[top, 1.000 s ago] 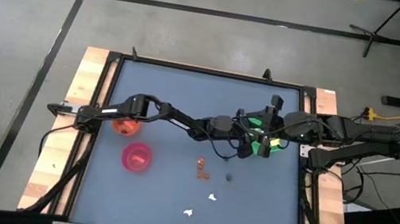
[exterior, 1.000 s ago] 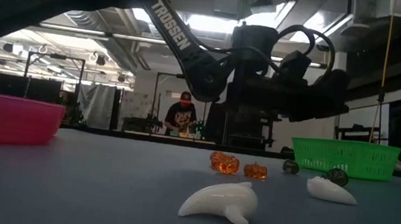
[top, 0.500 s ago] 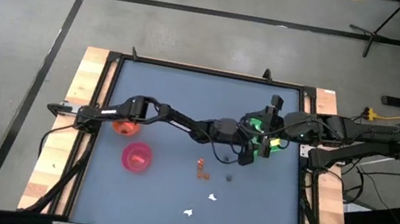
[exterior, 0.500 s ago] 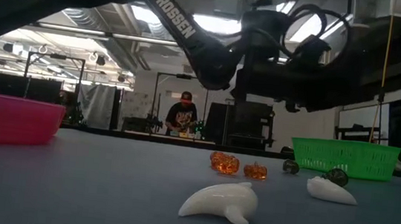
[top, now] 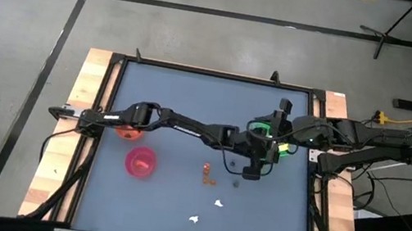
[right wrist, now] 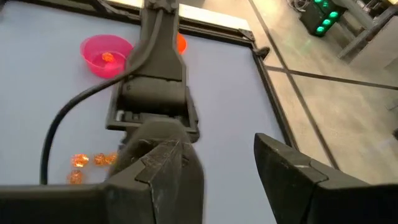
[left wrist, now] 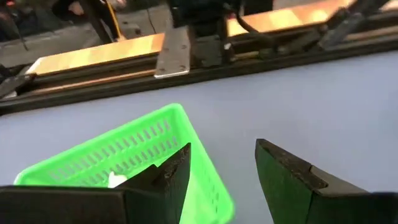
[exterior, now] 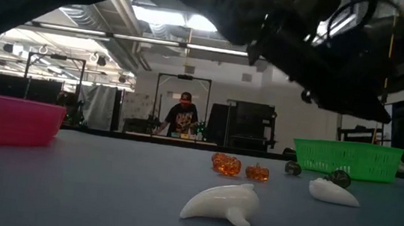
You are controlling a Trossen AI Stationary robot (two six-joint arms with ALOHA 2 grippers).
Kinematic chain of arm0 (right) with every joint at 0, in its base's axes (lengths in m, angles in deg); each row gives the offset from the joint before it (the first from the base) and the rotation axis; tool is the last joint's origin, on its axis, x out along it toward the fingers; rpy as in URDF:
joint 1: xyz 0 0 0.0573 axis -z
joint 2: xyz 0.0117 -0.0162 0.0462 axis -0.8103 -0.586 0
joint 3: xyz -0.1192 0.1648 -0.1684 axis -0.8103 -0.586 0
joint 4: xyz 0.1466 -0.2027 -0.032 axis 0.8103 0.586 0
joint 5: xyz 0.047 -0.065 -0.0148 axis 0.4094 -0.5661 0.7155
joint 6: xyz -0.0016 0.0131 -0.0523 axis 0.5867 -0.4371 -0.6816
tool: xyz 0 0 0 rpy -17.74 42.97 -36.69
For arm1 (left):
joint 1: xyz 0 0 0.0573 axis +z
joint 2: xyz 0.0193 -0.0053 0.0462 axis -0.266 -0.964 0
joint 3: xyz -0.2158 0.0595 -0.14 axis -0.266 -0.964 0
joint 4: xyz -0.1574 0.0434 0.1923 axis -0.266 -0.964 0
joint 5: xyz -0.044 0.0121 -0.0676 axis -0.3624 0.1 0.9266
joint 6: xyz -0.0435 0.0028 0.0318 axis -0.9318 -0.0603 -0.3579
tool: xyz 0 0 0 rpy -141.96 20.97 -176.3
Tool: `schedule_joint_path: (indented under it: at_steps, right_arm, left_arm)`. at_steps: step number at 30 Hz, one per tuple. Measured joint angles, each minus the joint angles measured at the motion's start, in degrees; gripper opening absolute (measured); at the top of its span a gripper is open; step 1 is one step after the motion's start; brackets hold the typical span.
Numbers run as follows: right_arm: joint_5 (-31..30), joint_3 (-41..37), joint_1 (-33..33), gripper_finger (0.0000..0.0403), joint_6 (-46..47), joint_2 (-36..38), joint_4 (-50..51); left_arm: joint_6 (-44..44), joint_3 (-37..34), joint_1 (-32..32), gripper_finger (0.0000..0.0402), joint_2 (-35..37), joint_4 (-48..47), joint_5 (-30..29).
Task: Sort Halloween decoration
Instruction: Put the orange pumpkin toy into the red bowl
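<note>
Okay, quick update from my end. Over the last second my left gripper (top: 253, 171) has slid away from the green slotted plastic tray (top: 283, 149) and down-frame in the high view, so it now hangs just above-right of the small dark roundish piece (top: 235, 184) at centre-right. In the low view the arm has swung up and out across the top of the frame.

In the left wrist view its fingers (left wrist: 283, 174) are spread wide with nothing between them. There's a white piece (left wrist: 115, 180) lying inside the tray, so my read is that the drop-off is done and the arm is heading for its next pick.

What's left on the blue table:
- a cluster of little orange pumpkin pieces (top: 207, 174) right of the pink round bowl (top: 140, 162)
- the dark one next to them, plus a second dark piece (exterior: 340, 177) that shows in the low view
- two white irregular pieces (top: 218, 204) toward the bottom centre

So there's plenty still to sort. The orange round bowl (top: 131, 129) sits at the left, half under the arm.

The right gripper (right wrist: 217, 146) waits at the right side by the tray, claw spread and holding nothing.
</note>
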Motion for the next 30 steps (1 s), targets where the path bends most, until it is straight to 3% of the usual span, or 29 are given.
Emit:
schedule_joint_path:
  at_steps: [9,24,30]
  right_arm:
    - [1.77,0.41,-0.1,0.0199,0.04,0.84,-0.38]
    - [3.54,-0.22,0.14,0.0199,0.08,6.23,1.29]
    - [4.31,-0.07,0.01,0.0199,0.09,8.18,3.63]
  left_arm:
    - [2.27,12.73,-1.42,0.0165,-0.11,-25.56,-0.08]
    - [-0.51,12.35,-4.47,0.0165,3.76,-52.16,3.17]
    - [-1.76,12.33,-7.32,0.0165,3.89,-57.08,3.0]
